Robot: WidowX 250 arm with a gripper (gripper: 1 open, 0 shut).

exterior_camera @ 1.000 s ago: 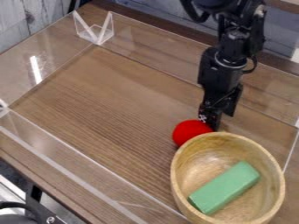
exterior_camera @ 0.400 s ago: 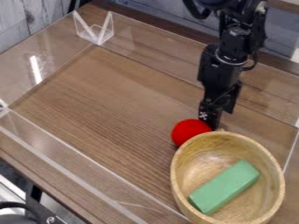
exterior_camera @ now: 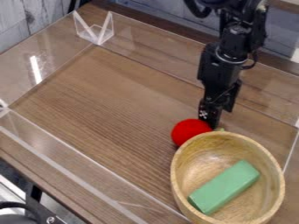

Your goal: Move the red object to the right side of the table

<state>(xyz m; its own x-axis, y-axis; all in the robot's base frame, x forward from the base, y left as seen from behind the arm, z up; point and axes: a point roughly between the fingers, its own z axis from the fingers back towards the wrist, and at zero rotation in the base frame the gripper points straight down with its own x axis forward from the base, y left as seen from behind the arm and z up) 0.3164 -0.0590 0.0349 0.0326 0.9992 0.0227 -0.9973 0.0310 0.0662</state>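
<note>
The red object (exterior_camera: 190, 132) is a small round bright-red toy lying on the brown wood-grain table (exterior_camera: 105, 96), touching the rim of the wooden bowl. My black gripper (exterior_camera: 212, 117) points straight down just behind and right of it, fingertips low at the toy's upper right edge. The jaws stand open, and nothing is held between them. The toy's far side is partly hidden by the fingers.
A round light-wood bowl (exterior_camera: 187, 179) with a flat green block (exterior_camera: 225, 187) in it stands at the front right. Low clear acrylic walls (exterior_camera: 70, 153) border the tabletop, with a clear bracket (exterior_camera: 93, 29) at the far left corner.
</note>
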